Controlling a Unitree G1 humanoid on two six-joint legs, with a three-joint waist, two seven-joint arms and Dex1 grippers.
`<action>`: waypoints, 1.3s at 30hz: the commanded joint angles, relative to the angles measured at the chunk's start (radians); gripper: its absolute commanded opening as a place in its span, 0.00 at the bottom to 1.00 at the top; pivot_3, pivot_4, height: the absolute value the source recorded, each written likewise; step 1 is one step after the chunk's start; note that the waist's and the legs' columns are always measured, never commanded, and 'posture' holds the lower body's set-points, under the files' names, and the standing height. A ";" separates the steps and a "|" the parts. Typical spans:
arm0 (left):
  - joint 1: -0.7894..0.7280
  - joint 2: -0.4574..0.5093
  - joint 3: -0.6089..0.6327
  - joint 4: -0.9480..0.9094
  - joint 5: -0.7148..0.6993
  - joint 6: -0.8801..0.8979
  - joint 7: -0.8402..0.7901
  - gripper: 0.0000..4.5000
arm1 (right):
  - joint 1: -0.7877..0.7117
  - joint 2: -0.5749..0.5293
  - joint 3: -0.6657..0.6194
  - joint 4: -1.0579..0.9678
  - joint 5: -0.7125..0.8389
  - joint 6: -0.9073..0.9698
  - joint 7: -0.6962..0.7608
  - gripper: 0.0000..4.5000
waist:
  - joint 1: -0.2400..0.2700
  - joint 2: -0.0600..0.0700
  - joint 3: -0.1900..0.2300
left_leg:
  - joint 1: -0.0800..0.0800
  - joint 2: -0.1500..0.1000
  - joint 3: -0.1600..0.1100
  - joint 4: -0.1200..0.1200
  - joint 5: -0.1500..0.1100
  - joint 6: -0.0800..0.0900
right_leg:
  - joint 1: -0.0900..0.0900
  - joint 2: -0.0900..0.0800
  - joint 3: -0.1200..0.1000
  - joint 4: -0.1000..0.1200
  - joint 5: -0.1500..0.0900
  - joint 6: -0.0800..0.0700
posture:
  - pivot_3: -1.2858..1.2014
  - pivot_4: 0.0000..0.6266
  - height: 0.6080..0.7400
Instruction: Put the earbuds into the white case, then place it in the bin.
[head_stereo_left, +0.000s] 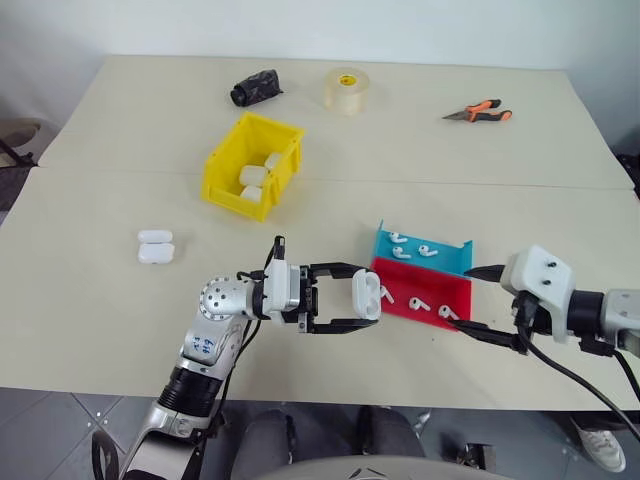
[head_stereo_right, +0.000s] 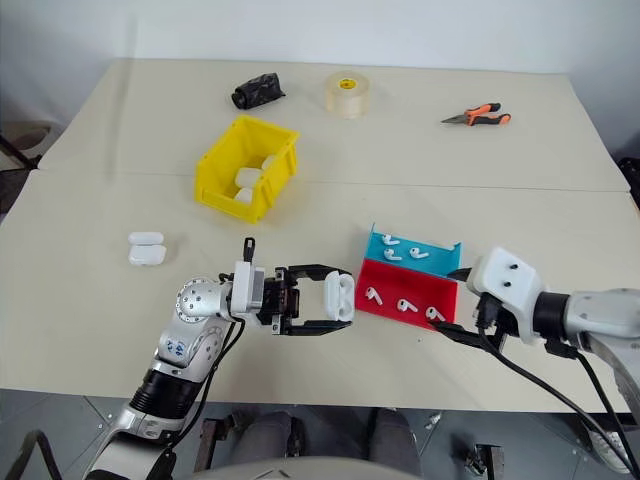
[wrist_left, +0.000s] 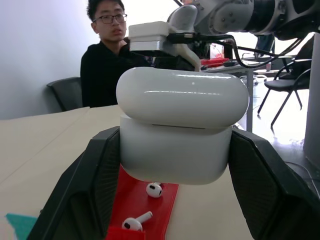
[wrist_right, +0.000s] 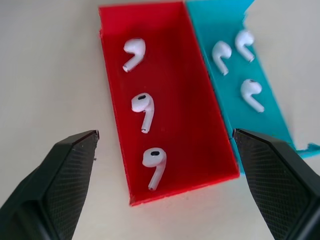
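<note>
My left gripper (head_stereo_left: 358, 296) is shut on the white case (wrist_left: 180, 125) and holds it just above the table, beside the left end of the red tray (head_stereo_left: 442, 291). The case's lid is open. Three earbuds (wrist_right: 142, 107) lie in the red tray, and three more earbuds (wrist_right: 250, 92) lie in the blue tray (head_stereo_left: 452, 259) behind it. At the red tray's right end my right gripper (head_stereo_left: 466, 299) hovers open, its fingers spread wider than the tray. The yellow bin (head_stereo_left: 232, 196) stands farther back on the left.
Several white cases (head_stereo_left: 255, 175) lie in the bin, and one more (head_stereo_left: 155, 246) sits on the table at the left. A tape roll (head_stereo_left: 347, 90), a black bundle (head_stereo_left: 256, 88) and orange pliers (head_stereo_left: 480, 112) lie along the far edge. A seated person (wrist_left: 107, 50) shows beyond the table.
</note>
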 joint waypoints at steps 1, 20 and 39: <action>0.020 0.002 -0.004 -0.058 -0.001 -0.011 0.020 0.63 | -0.096 -0.060 0.081 -0.038 0.011 0.145 -0.015 1.00 | -0.004 0.000 0.000 | -0.001 0.000 0.000 0.001 0.000 0.000 | 0.000 0.000 0.000 0.000 0.000 0.000 | 0.52 0.24 1.00; 0.069 0.038 -0.012 -0.139 0.004 0.023 0.098 0.63 | -0.359 -0.089 0.433 -0.031 -0.149 0.285 -0.019 0.81 | -0.007 0.000 0.000 | -0.008 0.000 -0.004 0.003 0.000 0.000 | -0.003 -0.001 -0.005 -0.001 0.000 0.000 | 0.52 0.24 1.00; 0.059 0.041 -0.012 -0.151 -0.003 0.045 0.107 0.63 | -0.371 -0.078 0.474 -0.020 -0.212 0.253 0.014 0.44 | -0.008 0.000 0.000 | -0.008 0.000 -0.004 0.003 0.000 0.000 | -0.003 -0.001 -0.005 -0.001 0.000 0.000 | 0.52 0.24 1.00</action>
